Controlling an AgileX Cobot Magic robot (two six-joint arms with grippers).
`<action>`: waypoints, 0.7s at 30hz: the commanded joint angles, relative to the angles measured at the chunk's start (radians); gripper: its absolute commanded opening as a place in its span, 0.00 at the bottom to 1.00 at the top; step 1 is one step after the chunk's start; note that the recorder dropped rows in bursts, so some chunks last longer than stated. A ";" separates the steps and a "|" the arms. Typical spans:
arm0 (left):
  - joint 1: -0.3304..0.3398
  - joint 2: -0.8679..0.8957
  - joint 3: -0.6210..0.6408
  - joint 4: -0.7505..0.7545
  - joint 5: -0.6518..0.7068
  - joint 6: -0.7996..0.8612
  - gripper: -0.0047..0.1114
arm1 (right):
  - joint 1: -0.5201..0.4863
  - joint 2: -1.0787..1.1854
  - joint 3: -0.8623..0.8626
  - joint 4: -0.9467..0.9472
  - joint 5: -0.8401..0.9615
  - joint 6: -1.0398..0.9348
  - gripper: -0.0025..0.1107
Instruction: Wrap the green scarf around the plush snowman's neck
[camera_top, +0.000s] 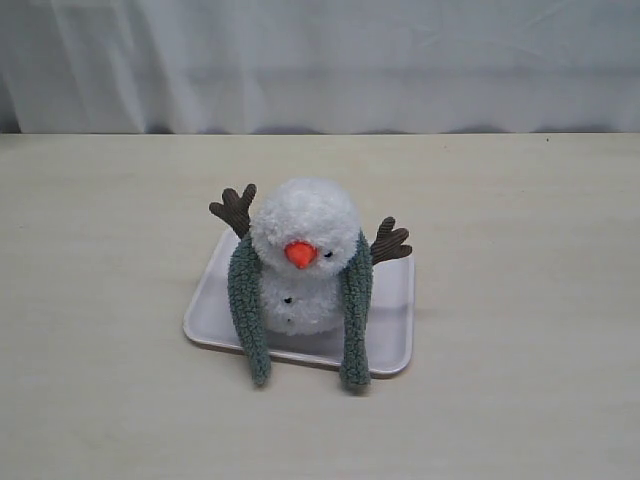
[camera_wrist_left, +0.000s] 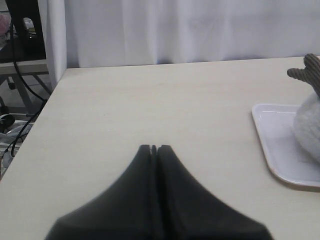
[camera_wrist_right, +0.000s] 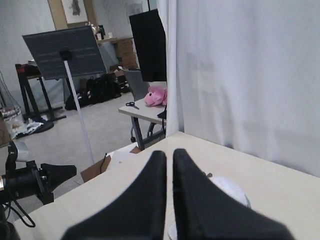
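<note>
In the exterior view, the plush snowman (camera_top: 305, 225) sits upright on a white tray (camera_top: 395, 330) in the middle of the pale desk (camera_top: 100, 300), with a white curtain (camera_top: 320, 60) behind. The green scarf (camera_top: 355, 300) is draped behind the snowman's neck (camera_top: 290, 278), and its 2 ends hang down the front, 1 on each side of the body. They are not crossed or tied. Both ends pass over the tray's front rim and their tips touch the desk. The brown twig arms (camera_top: 235, 208) stick up on either side of the head. Neither claw shows in this view.

In the left wrist view, the left claw (camera_wrist_left: 154, 148) is clenched, its black fingers pressed together with nothing between them. It hangs over bare desk, well apart from the tray (camera_wrist_left: 280, 150). Part of the snowman's white body (camera_wrist_left: 310, 125) and 1 twig arm (camera_wrist_left: 306, 70) show at the edge of the picture.

In the right wrist view, the right claw (camera_wrist_right: 169, 155) is clenched and grasps nothing, with only a thin slit between its fingers. It is above the desk, near an edge. A pale rounded thing (camera_wrist_right: 227, 190) shows just past the fingers, but I cannot tell what it is. Beyond the desk are a dark panel on a stand (camera_wrist_right: 62, 47) and a pink plush toy (camera_wrist_right: 156, 96) on another table.
</note>
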 joint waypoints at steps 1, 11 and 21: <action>0.005 -0.002 0.004 -0.005 -0.012 -0.003 0.04 | -0.001 -0.064 0.005 -0.017 -0.016 0.000 0.06; 0.005 -0.002 0.004 -0.007 -0.012 -0.003 0.04 | -0.021 -0.269 0.005 0.021 -0.021 -0.054 0.06; 0.005 -0.002 0.004 -0.007 -0.012 -0.003 0.04 | -0.429 -0.272 -0.007 0.194 -0.063 -0.249 0.06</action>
